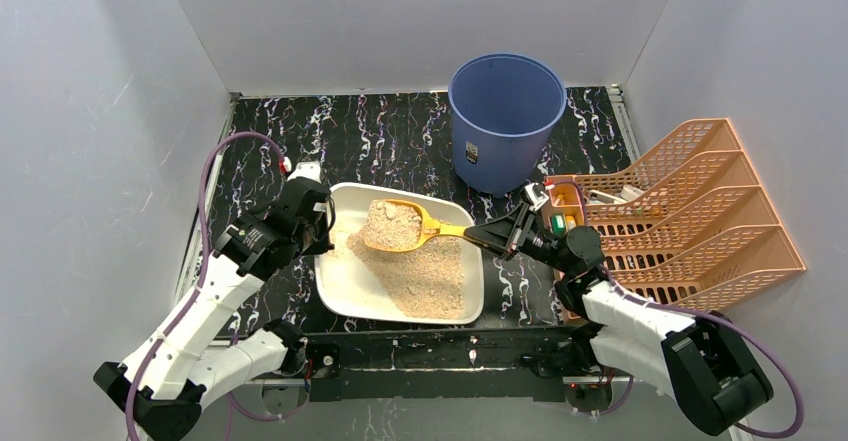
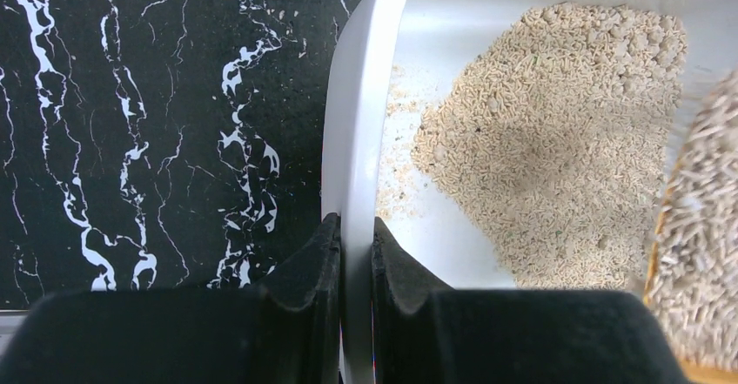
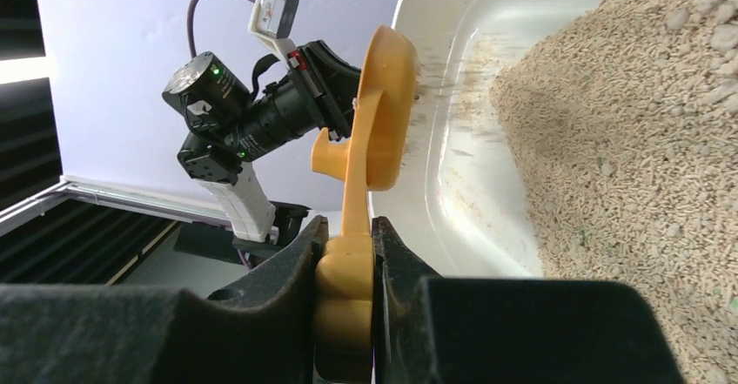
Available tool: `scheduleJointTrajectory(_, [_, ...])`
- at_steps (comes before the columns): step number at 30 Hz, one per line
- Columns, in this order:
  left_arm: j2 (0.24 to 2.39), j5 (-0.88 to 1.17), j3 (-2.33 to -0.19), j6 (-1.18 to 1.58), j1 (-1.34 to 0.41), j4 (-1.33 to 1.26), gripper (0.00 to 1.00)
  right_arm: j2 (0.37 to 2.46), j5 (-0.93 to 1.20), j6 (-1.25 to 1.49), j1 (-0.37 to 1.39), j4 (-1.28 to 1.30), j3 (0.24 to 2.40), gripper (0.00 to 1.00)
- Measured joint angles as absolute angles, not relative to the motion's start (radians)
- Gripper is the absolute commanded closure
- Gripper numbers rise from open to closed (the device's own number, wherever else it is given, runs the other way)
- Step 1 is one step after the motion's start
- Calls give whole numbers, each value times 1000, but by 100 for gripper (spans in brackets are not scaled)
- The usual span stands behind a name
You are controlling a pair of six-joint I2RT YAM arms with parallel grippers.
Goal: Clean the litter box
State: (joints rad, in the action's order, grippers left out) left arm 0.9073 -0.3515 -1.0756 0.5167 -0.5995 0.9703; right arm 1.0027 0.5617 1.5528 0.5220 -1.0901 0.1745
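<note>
The litter box (image 1: 345,283) lies by the counter's (image 1: 400,146) near edge, left of middle, with bare marbled counter behind it. Jaws of the left gripper (image 2: 357,253) pinch its left rim. Jaws of the right gripper (image 3: 345,258) pinch the yellow scoop (image 1: 395,226) by its handle, its heaped bowl over the box. A blue bucket (image 1: 505,111) stands at the far edge, and an orange rack (image 1: 690,221) crowds the right edge. From the right wrist the bowl shows edge-on, its load hidden.
</note>
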Motion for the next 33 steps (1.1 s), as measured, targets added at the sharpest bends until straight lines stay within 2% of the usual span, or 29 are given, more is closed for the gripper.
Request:
scheduleJointTrajectory(11, [909,-336,-1071,506,-599,946,100,908,583,1579,453,-1015,191,99])
scheduleJointTrajectory(33, [918,-328,-1026,501,-599,901,100,825,585,1586,458,-886,229,99])
